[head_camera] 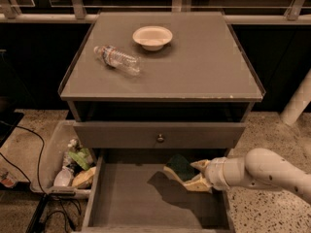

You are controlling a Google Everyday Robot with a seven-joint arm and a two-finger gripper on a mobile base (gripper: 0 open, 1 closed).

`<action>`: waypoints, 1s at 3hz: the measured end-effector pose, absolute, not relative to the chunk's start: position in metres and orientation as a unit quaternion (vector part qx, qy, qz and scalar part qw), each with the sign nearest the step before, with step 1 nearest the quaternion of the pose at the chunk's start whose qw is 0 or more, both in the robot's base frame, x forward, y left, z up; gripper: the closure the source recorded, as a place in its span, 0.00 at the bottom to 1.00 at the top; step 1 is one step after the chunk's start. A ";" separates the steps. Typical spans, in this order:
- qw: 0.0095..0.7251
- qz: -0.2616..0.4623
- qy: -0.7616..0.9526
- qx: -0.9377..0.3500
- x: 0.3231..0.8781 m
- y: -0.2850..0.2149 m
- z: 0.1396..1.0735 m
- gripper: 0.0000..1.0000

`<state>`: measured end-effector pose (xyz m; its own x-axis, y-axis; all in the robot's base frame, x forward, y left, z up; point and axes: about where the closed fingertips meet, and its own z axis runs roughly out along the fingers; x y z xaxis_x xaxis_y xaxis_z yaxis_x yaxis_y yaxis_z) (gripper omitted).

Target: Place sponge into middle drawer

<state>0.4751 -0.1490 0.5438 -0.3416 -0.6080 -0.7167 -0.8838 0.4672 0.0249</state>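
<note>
The sponge (179, 168), pale yellow with a dark green top, is held in my gripper (198, 174) over the back right part of the open middle drawer (131, 198). The gripper reaches in from the right on a white arm, and its fingers are shut on the sponge's right end. The sponge hangs just above the drawer's flat grey floor and casts a shadow to its left. The drawer is pulled far out below a closed grey drawer front with a small round knob (160, 138).
On the cabinet top stand a white bowl (152, 37) and a lying plastic bottle (117, 58). A bin of trash (73, 164) sits on the floor left of the drawer, with black cables (29, 154) beside it. A white post (297, 101) stands at right.
</note>
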 end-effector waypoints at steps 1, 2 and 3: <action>0.320 0.224 0.795 -0.465 0.493 -0.140 0.502 1.00; 0.310 0.234 0.789 -0.476 0.498 -0.132 0.463 1.00; 0.301 0.230 0.783 -0.494 0.494 -0.124 0.426 1.00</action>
<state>0.4945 -0.1238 0.4262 -0.3312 -0.6340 -0.6988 -0.9113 0.4069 0.0628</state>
